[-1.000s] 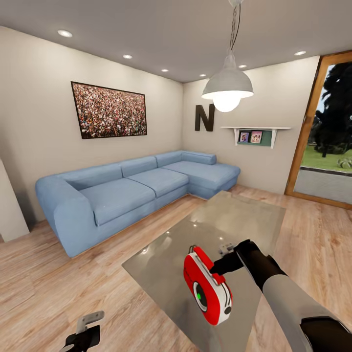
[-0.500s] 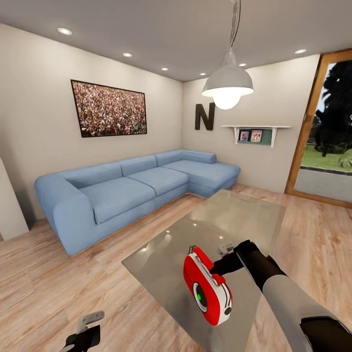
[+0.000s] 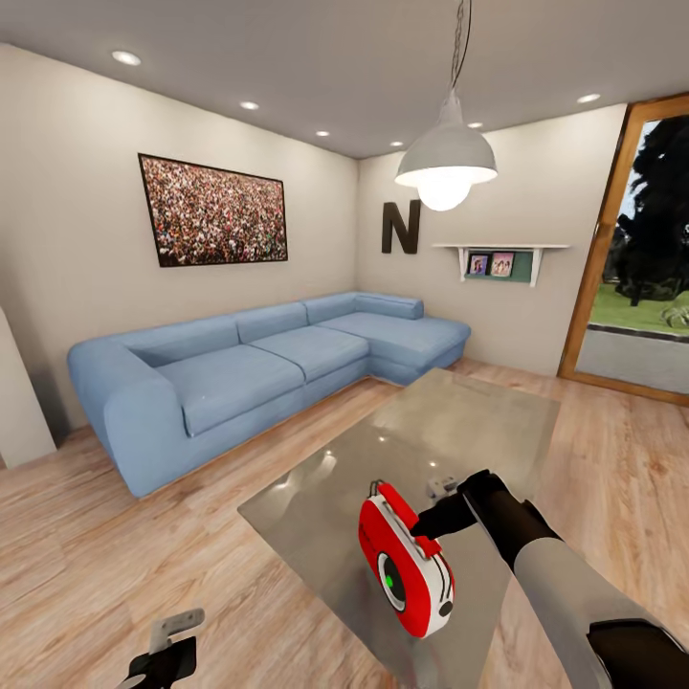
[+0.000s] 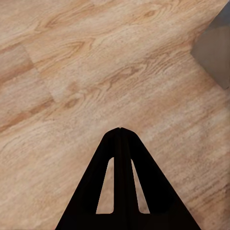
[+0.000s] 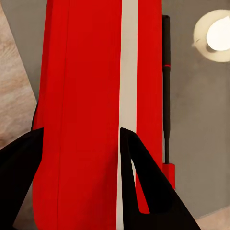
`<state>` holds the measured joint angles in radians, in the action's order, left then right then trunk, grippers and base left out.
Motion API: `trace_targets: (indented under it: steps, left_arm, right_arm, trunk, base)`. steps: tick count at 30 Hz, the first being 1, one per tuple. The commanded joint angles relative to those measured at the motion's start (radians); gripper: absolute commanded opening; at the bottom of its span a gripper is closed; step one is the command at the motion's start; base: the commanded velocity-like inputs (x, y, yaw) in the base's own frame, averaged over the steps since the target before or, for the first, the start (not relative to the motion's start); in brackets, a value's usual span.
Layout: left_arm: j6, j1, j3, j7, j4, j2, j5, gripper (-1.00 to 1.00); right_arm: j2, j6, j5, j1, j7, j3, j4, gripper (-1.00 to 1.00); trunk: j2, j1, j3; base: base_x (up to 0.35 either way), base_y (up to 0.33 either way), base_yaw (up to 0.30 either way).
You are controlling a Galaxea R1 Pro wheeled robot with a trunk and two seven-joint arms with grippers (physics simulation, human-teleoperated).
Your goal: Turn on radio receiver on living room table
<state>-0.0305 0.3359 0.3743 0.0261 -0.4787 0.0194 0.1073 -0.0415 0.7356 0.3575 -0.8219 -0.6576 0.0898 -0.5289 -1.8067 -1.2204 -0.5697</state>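
Radio receiver (image 3: 407, 562): small, flat, red, with a white band around the edge. Held up above the near end of the table (image 3: 459, 431), standing on edge, round dial facing the head camera. Not resting on the glass, as far as can be told.

Gripped by the right gripper (image 3: 428, 528) by the red handle on top, one finger on each side of it. Seen close in the right wrist view as a tall red slab (image 5: 91, 115) with the white stripe running down it, black fingers (image 5: 143, 187) pressed on both sides of the handle. Thin black rod beside the box there, maybe an antenna; hard to be sure.

Probably light, judging by the small size. Probably hard and stiff, like a plastic shell, so no squashing. Smooth and shiny, so likely slippery; safer with a hold lower down, nearer the middle, than out at one end. Could tip or swing if pushed on the dial while pinched only at the top. Could crack or chip the glass top if dropped.

Left gripper (image 3: 165, 643) low over the wood floor (image 4: 96, 72), fingers pressed together, nothing between them. Free to press the switch, if needed.

Blue sofa (image 3: 249, 368) behind the table, white lamp (image 3: 446, 167) hanging above.
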Motion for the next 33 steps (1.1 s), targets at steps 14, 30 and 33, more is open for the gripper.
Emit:
trace_targets:
  steps: [14, 30, 33]
  left_arm:
    - [0.001, 0.0, 0.0, 0.0, 0.0, -0.002, 0.0, -1.0]
    - [0.001, 0.0, 0.0, 0.0, 0.0, -0.003, 0.0, -1.0]
    - [0.001, 0.0, 0.0, 0.0, 0.0, -0.003, 0.0, -1.0]
  right_arm:
    - [0.0, -0.091, -0.006, 0.0, 0.001, -0.001, 0.024, -1.0]
    - [0.0, -0.031, -0.005, 0.0, 0.002, 0.002, 0.024, -1.0]
    - [0.0, -0.017, -0.005, 0.0, 0.003, 0.002, 0.024, -1.0]
  trunk:
    - [-0.021, -0.012, -0.009]
    - [-0.021, -0.012, -0.009]
    - [-0.021, -0.012, -0.009]
  base:
    - [0.0, 0.0, 0.0]
    - [0.0, 0.0, 0.0]
    - [0.0, 0.0, 0.0]
